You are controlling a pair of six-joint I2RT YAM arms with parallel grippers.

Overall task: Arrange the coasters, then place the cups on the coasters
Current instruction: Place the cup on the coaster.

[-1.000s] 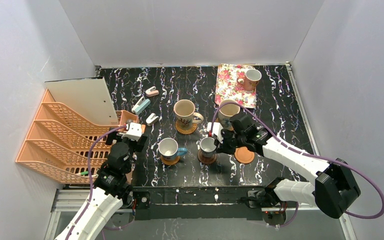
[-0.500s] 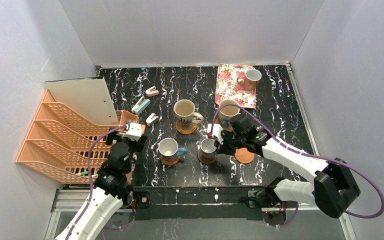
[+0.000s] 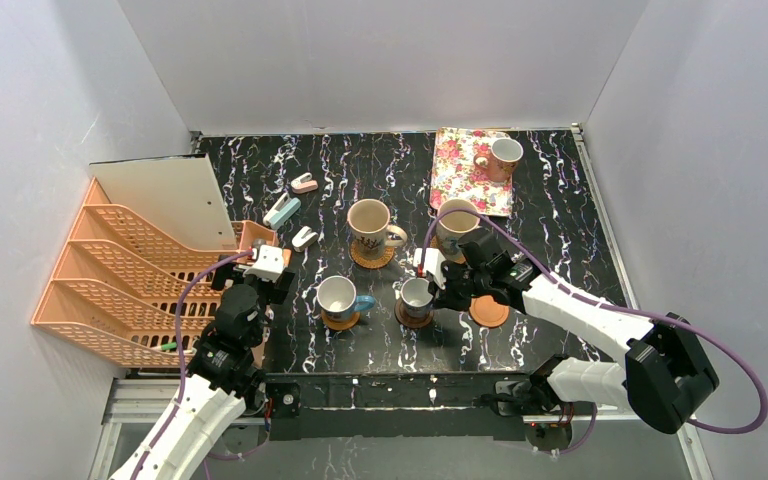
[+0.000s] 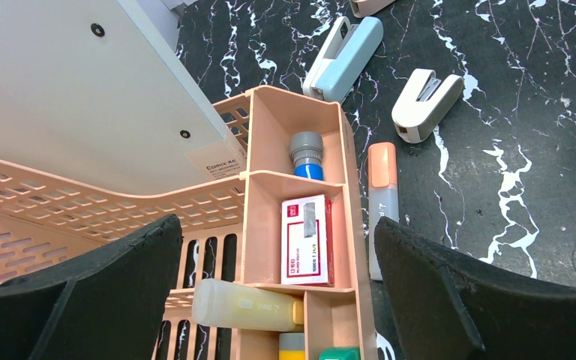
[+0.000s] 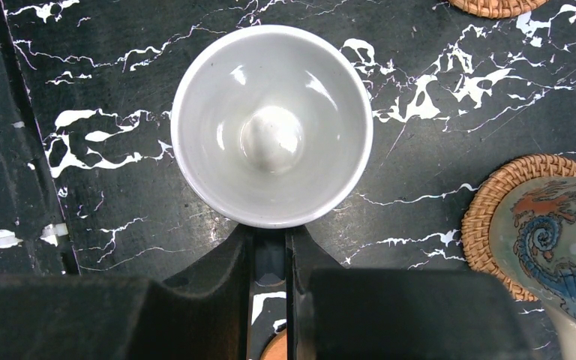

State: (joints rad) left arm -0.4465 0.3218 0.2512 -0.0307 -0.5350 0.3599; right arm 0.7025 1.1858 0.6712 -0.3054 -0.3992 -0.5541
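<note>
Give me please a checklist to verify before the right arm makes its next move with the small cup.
1. Grip: right gripper is shut on the small cup, apparently at its handle: ok.
2. Small cup upright, nothing inside: ok.
3. Small cup resting on the dark brown coaster: cannot tell; only the coaster's near edge shows below the cup.
4. Left gripper open, over the orange organizer, apart from all cups: ok.
5. Smooth orange-brown coaster beside the right arm is bare for another cup: ok.
</note>
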